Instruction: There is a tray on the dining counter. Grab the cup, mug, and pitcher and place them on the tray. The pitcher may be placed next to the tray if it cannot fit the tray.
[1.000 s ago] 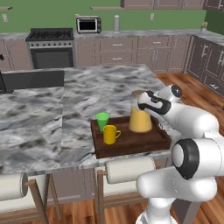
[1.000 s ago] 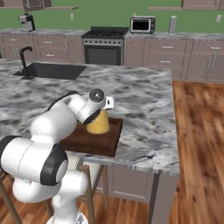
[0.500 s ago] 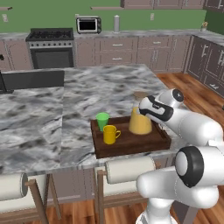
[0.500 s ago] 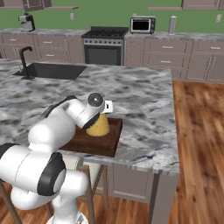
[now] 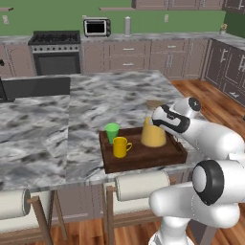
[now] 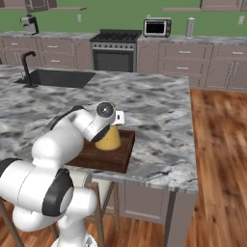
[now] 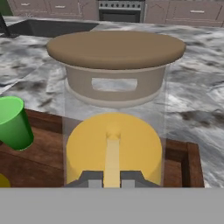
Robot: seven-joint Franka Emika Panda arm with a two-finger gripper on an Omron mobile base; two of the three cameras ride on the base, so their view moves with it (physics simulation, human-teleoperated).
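The pitcher [image 5: 153, 135], clear glass with orange-yellow liquid and a brown cork lid [image 7: 116, 48], stands upright at the right end of the dark wooden tray [image 5: 143, 160] on the marble dining counter [image 5: 95, 95]. My gripper [image 7: 112, 180] is shut on the pitcher [image 7: 113, 144], with a narrow pale strip of its side pinched between the fingertips. From the left base view the gripper [image 5: 158, 122] meets it from the right. The green cup [image 5: 112, 131] and the yellow mug [image 5: 119, 147] stand on the tray's left half. The right base view shows the pitcher [image 6: 109, 140] behind my forearm.
Two stools with rolled cushions [image 5: 143, 184] are tucked under the counter's near edge. A sink [image 6: 58, 77] with a dark faucet is set into the far left of the counter. Wooden floor [image 6: 217, 159] lies to the right of the counter.
The pitcher has come down a little onto the tray with my hand still on it. My elbow has sunk lower.
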